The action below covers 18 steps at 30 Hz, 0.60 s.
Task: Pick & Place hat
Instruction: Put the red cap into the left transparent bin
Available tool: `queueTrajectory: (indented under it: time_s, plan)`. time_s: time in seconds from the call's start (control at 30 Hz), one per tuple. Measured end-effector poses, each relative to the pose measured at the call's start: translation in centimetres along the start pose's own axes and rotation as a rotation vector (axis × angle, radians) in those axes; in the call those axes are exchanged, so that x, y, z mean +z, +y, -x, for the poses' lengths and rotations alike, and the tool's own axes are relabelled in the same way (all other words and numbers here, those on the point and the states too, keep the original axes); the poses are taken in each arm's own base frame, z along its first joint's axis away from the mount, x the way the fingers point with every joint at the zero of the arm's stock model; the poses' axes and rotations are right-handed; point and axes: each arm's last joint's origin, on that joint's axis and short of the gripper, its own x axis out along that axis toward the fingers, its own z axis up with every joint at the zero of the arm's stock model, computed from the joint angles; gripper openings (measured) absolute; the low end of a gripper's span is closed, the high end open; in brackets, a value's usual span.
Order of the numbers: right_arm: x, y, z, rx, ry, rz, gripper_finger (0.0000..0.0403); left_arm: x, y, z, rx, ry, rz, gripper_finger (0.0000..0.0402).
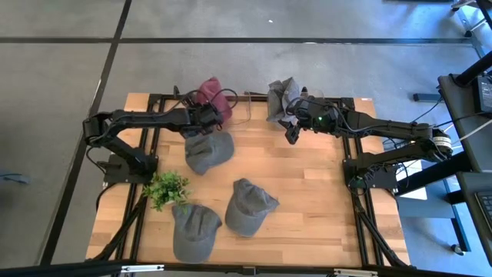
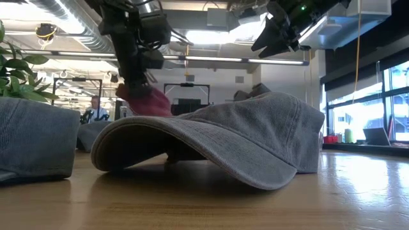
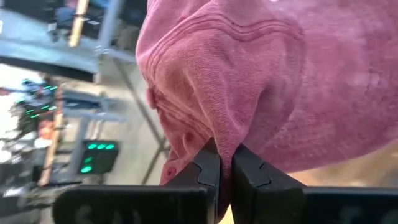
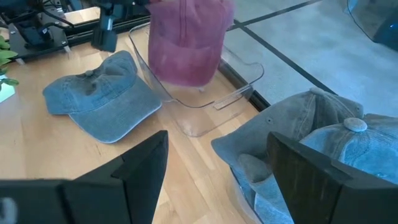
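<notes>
A pink hat hangs at the table's far edge, over a clear plastic tray. My left gripper is shut on it; in the high view the left gripper sits just near of the hat. Three grey hats lie brim-down on the wood: one beside the left gripper, one at mid-table, one at the near edge. My right gripper stands open above the table at the far right, with nothing between its fingers. My left gripper pinches a fold of the pink hat's cloth between its two fingers. The fingers come from the table's left, slanting down. The hat hangs below and beyond the fingers, bunched and slack; whether its lower edge touches the tray, I cannot tell.
More grey hats are heaped in a clear bin at the far edge, beside my right gripper. A small green plant stands near the left edge. Bare wood lies at the table's near right.
</notes>
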Motion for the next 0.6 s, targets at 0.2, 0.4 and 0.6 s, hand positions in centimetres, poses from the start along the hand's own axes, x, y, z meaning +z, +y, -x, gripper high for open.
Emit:
queueTrajectory:
  time_s: [0.2, 0.4, 0.6]
  plan:
    - [0.0, 0.0, 0.0, 0.0, 0.0, 0.0, 0.0273, -0.02, -0.6, 0.39, -0.106, -0.008, 0.044, 0.0037]
    - [0.0, 0.0, 0.0, 0.001, 0.0, 0.0, 0.0273, -0.46, -0.77, 0.57, -0.123, 0.026, 0.083, 0.0075]
    - [0.0, 0.0, 0.0, 0.001, 0.0, 0.0, 0.0273, -0.98, -0.9, 0.65, -0.16, 0.069, 0.085, 0.0118]
